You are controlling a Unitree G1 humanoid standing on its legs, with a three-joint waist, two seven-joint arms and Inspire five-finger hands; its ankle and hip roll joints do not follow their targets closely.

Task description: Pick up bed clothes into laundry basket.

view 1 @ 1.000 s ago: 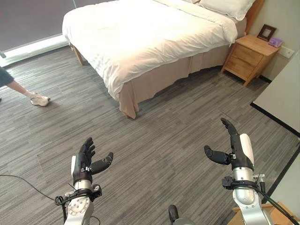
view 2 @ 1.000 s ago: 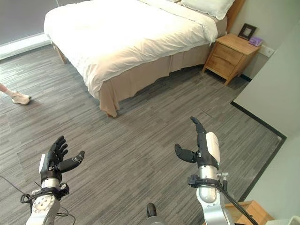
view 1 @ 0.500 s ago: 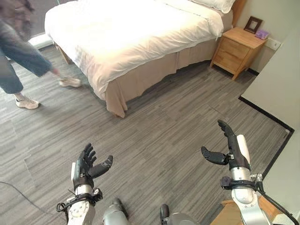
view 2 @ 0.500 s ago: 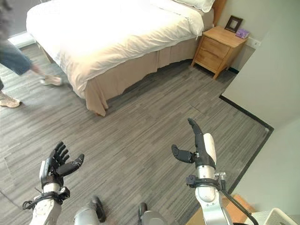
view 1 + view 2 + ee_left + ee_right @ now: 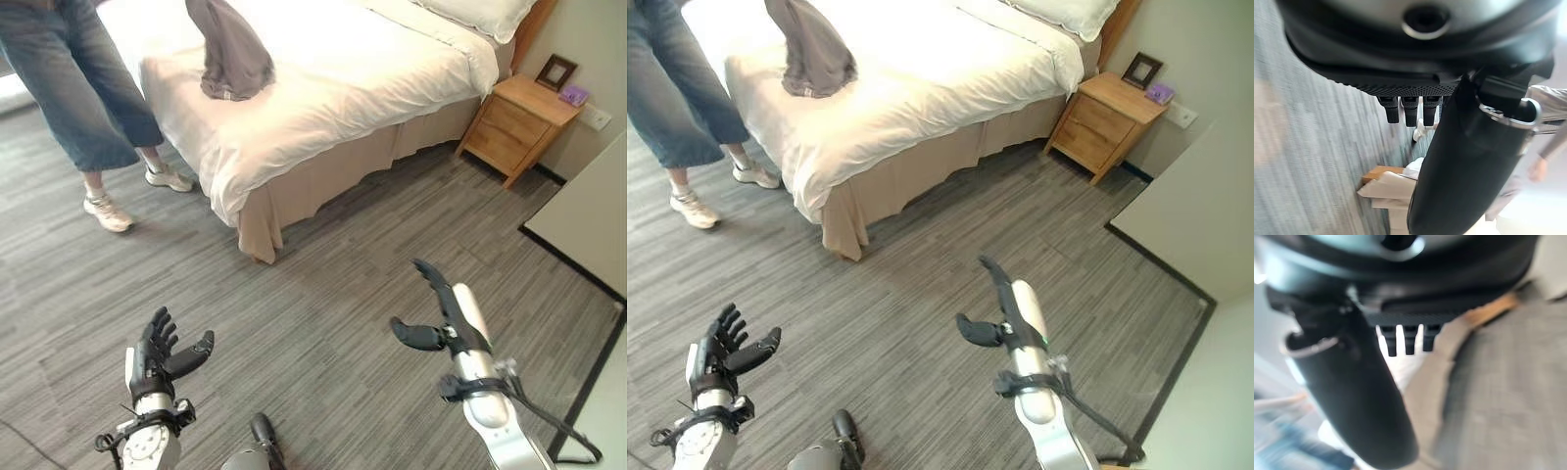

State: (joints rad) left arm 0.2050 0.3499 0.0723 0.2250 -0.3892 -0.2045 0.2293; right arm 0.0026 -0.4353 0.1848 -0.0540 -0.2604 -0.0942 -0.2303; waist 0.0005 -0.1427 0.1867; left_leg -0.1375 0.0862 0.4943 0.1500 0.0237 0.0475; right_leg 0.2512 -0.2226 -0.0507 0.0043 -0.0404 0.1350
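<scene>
While well short of the bed (image 5: 323,88), holding left hand (image 5: 162,352) and right hand (image 5: 436,318) open and empty, ready to reach. Grey clothes (image 5: 230,59) heaped on the bed at 11 o'clock, beside a person (image 5: 73,88).

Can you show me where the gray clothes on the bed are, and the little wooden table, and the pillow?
gray clothes (image 5: 231,59), left eye view, middle of the heap.
wooden nightstand (image 5: 516,119), left eye view, drawer front.
pillow (image 5: 1068,14), right eye view, its top.

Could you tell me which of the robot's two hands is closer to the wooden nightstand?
The right hand, raised over the floor on the nightstand's side; the left hand hangs low at the opposite side, nearer the person.
</scene>
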